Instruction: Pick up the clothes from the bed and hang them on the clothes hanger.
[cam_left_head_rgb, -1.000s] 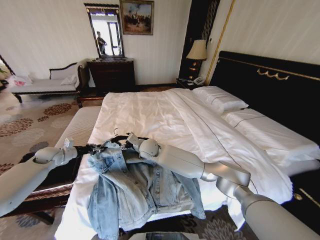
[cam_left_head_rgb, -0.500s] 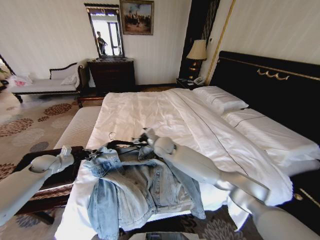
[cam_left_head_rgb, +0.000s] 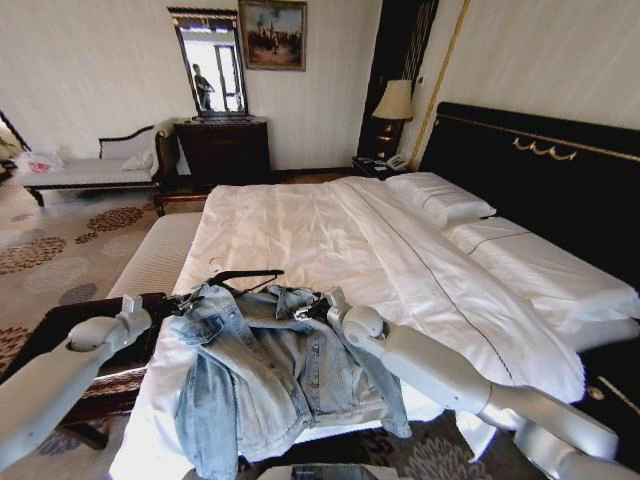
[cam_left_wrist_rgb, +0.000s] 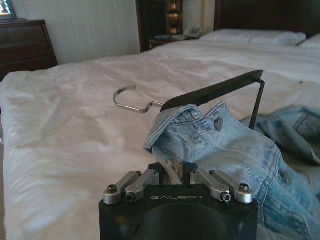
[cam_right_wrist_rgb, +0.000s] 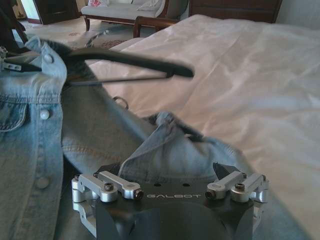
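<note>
left tool (cam_left_wrist_rgb: 171, 172) is pinched on the collar of the denim jacket (cam_left_head_rgb: 265, 375) at the bed's (cam_left_head_rgb: 330, 235) foot edge, right tool (cam_right_wrist_rgb: 170, 187) is open over the other shoulder, and the black hanger (cam_left_head_rgb: 243, 276) runs crosswise between them, half inside, hook toward the left.

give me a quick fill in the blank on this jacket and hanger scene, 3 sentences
1. The denim jacket lies on the white ____.
2. The black hanger has one end tucked under the jacket's ____.
3. The left gripper is shut on the jacket's collar and the right gripper is open over ____ fabric.

Missing words: bed; collar; denim
</note>
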